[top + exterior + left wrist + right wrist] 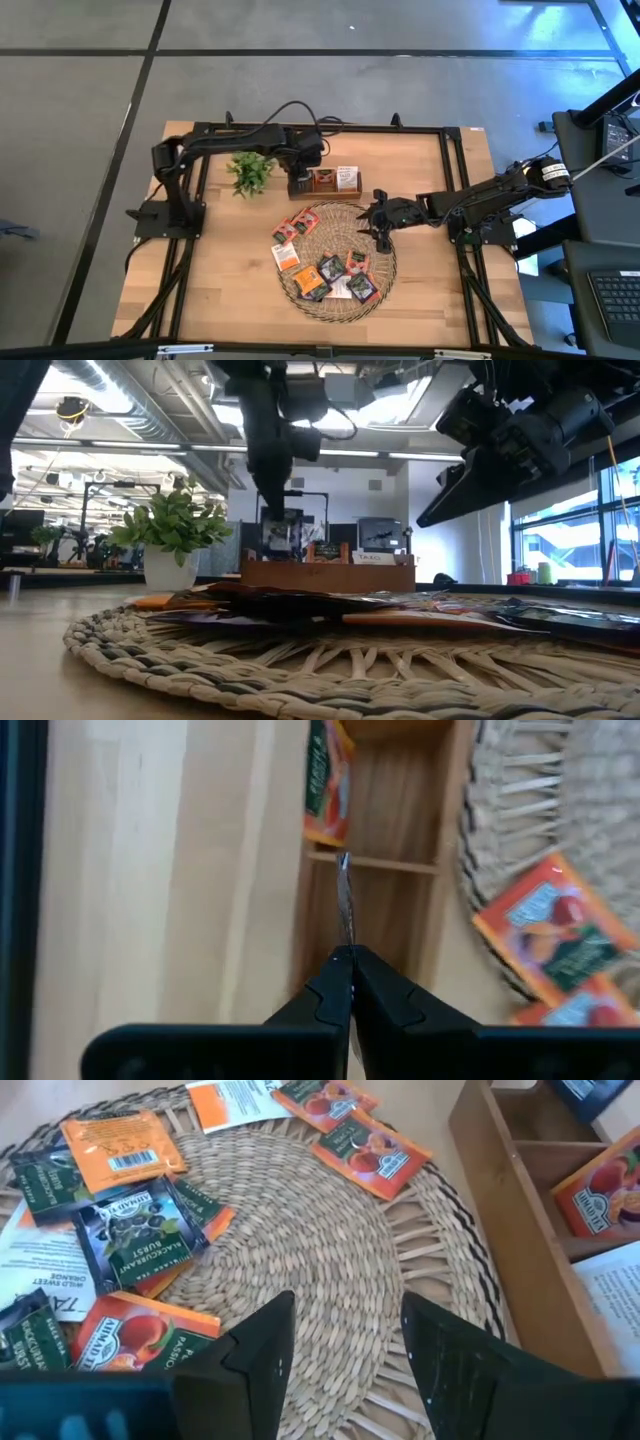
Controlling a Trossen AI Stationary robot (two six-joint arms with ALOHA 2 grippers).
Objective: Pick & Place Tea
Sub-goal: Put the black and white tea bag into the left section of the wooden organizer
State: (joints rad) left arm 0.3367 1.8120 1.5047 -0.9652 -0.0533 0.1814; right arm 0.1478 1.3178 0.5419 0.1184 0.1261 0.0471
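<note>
Over the wooden box [324, 181], beside the plant [249, 171], your left gripper [345, 935] pinches one tea sachet [345, 900] edge-on; your right gripper [340, 1330], jaws apart, hovers above a bare part of the woven tray [335, 228].

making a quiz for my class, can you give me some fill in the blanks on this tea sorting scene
1. The left gripper is shut on a thin ____ held edge-on over the wooden box.
2. The right gripper hovers with jaws ____ over the woven tray.
3. The sachets not yet sorted lie on the ____.
4. Beside the box stands a small green ____.

Missing words: sachet; open; tray; plant
</note>
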